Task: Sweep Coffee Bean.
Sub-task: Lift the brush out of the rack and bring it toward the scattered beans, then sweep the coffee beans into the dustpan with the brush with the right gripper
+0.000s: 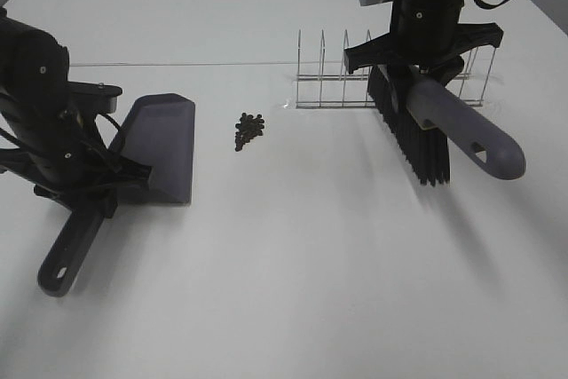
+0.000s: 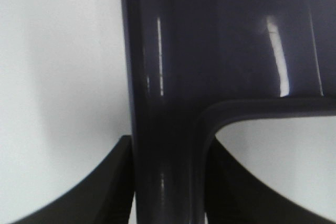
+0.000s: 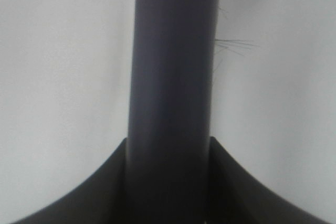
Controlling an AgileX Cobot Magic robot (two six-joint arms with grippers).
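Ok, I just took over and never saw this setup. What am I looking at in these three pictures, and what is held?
It is a robot with two arms, each ending in a gripper. The wide picture comes from a camera mounted high over the white table; the two close-ups come from cameras on the wrists, looking at what each gripper holds. The left gripper is shut on a grey dustpan, the right gripper on a grey brush with black bristles. A small pile of coffee beans lies on the table between them, and a wire rack stands behind.
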